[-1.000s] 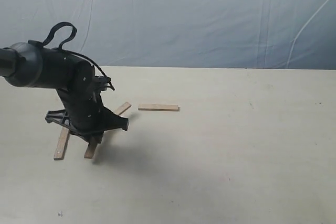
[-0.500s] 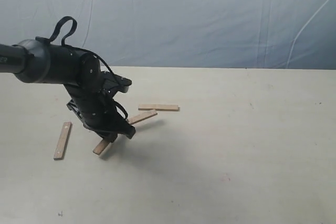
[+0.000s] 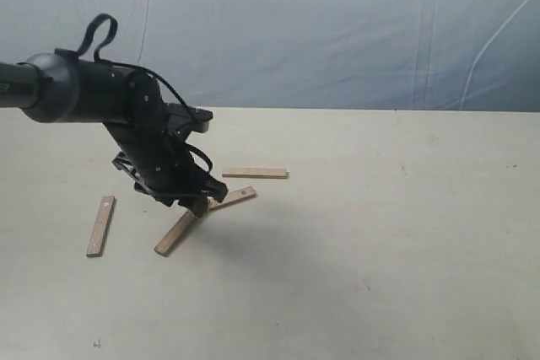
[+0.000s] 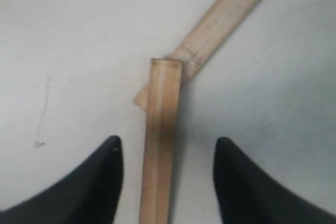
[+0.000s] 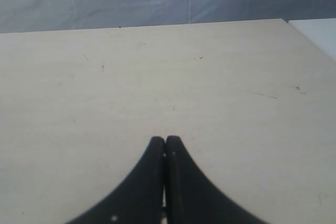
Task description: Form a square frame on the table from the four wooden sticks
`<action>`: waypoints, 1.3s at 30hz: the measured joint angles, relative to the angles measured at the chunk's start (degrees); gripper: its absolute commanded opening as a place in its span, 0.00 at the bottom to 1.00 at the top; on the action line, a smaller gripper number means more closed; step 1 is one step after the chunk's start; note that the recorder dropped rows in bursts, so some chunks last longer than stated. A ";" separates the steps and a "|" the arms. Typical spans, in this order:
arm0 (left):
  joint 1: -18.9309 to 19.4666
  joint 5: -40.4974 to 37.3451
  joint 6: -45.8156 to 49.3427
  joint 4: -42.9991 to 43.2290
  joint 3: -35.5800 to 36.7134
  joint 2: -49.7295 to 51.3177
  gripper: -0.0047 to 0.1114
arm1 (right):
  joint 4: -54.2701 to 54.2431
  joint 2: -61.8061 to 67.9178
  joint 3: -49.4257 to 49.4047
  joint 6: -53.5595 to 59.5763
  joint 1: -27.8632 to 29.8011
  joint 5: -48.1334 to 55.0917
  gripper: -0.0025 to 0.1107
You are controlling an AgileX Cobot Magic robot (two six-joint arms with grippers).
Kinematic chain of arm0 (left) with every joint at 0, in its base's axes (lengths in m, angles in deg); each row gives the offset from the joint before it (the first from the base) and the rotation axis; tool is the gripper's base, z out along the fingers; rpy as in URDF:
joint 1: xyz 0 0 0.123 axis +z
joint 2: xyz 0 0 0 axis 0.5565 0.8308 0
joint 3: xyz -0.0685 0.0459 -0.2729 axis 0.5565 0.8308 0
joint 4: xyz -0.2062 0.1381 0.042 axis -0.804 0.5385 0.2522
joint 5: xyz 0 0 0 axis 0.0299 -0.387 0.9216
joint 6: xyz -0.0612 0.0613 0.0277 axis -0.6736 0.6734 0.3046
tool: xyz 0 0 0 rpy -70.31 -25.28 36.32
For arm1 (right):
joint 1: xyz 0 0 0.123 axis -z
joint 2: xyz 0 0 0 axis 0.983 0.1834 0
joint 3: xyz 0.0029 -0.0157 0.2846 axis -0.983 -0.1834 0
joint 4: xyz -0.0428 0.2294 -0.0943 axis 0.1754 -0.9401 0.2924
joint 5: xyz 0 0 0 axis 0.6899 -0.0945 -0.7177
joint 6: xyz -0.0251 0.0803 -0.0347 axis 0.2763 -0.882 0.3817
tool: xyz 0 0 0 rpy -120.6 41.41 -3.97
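Sticks (image 3: 177, 232): two now lie with ends overlapping, no square yet.
Left gripper (image 4: 168, 145): jaws apart, straddling one.
Right gripper (image 5: 166, 141): closed, empty.

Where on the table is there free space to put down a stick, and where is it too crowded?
Free: the table right of the far stick, and the near strip in front of the left stick. Crowded: around the left gripper, where the front stick and middle stick touch.

Left pincer (image 4: 168, 142) points down, jaws spread wide; right pincer (image 5: 166, 141) pressed together.
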 measured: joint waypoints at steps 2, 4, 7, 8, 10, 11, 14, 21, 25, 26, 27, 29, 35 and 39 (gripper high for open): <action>1.05 -1.27 -0.10 -0.29 -0.26 -2.25 0.04 | 0.00 0.00 0.00 0.00 0.00 0.00 0.01; 2.93 -2.34 -0.14 -1.45 -0.13 -4.99 0.04 | 0.00 0.00 0.00 0.00 0.00 0.00 0.01; 6.49 -1.37 1.51 -5.67 3.15 -9.80 0.04 | 0.00 0.00 0.00 0.00 0.00 0.00 0.01; 7.84 -0.07 3.13 -8.06 5.34 -11.90 0.04 | 0.00 0.00 0.00 0.00 0.00 0.00 0.01; 10.08 4.08 7.33 -13.04 10.25 -16.77 0.04 | 0.00 0.00 0.00 0.00 0.00 0.00 0.01; 11.12 6.88 9.29 -15.96 13.38 -19.60 0.04 | 0.17 0.00 0.00 0.00 0.00 0.00 0.01; 12.64 16.53 12.54 -22.98 22.62 -29.06 0.04 | 1.30 0.00 0.00 0.00 0.00 -0.91 0.01; 10.48 36.28 14.02 -31.05 43.25 -55.25 0.04 | 4.00 0.00 0.00 0.00 0.00 -10.45 0.01; 8.05 39.84 14.14 -32.21 52.51 -70.64 0.04 | 3.08 0.00 0.00 -0.12 0.00 -19.72 0.01; 7.72 40.12 14.14 -32.37 54.44 -73.67 0.04 | 2.22 0.00 0.00 -0.12 0.00 -21.99 0.01; 7.44 40.28 14.14 -32.83 55.92 -77.41 0.04 | 0.89 0.00 0.00 -0.12 0.00 -24.82 0.01; 6.89 40.75 14.26 -33.77 59.35 -84.60 0.04 | -2.44 0.00 0.00 -0.90 0.00 -30.95 0.01; 6.44 42.23 14.26 -36.01 67.80 -101.87 0.04 | -5.65 0.05 0.00 -13.55 0.00 -47.04 0.01; 6.44 44.01 14.26 -36.29 72.25 -109.98 0.04 | -3.75 5.69 2.22 -14.82 0.00 -56.63 0.01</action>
